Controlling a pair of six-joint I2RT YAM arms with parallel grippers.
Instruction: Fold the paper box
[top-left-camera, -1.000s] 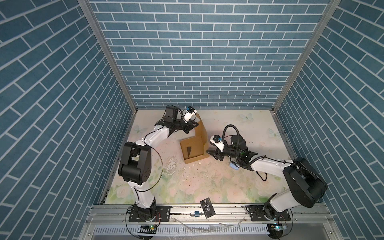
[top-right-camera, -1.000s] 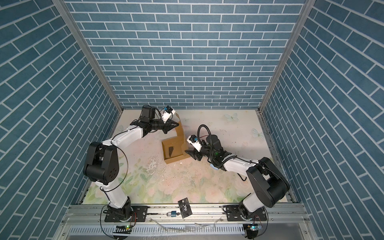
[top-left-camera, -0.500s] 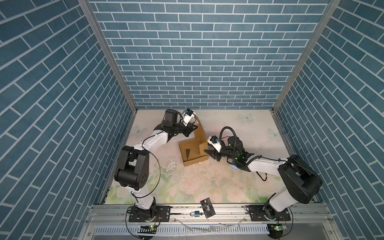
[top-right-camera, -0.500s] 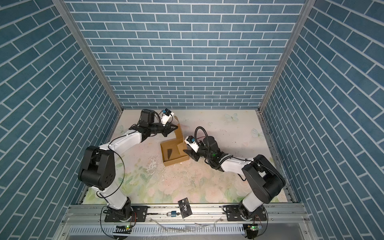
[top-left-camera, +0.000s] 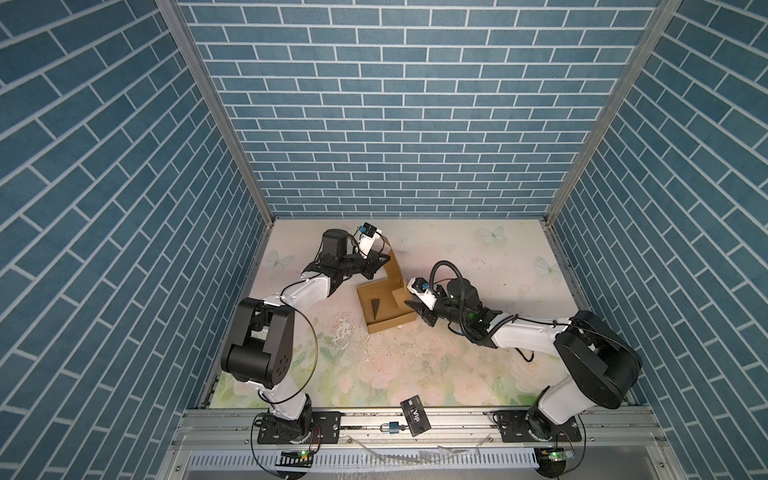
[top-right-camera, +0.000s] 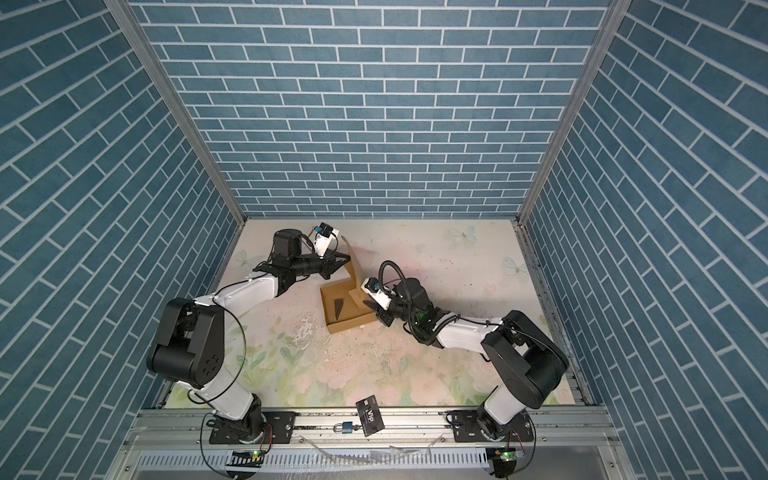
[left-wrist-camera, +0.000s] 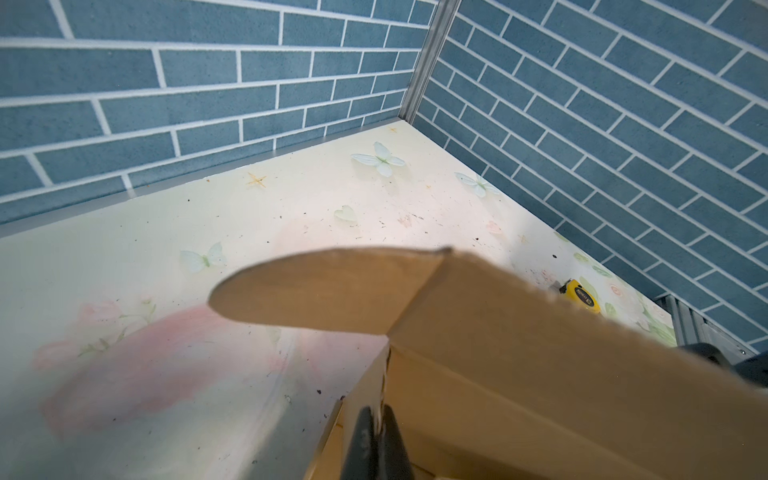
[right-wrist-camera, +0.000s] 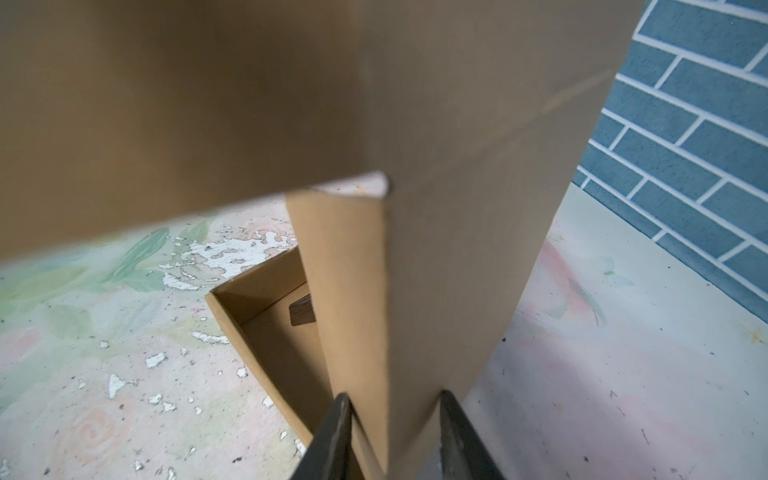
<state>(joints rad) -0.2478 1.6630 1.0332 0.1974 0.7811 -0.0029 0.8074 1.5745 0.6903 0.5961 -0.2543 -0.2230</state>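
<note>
Cardboard stands in the middle of the tabletop (top-left-camera: 478, 257): the paper box (top-left-camera: 386, 309) lies open there, with its lid (top-left-camera: 394, 272) standing up. The left tool (top-left-camera: 385, 259) is pinched tight on the lid's left side edge. The right tool (top-left-camera: 410, 305) has its jaws narrow, one on each side of the lid's side flap (right-wrist-camera: 345, 299). It is hard to tell if they press on it. To do this step well, the right tool likely should bend the flap inward along its crease. The left tool should hold the lid steady so it cannot flop.
</note>
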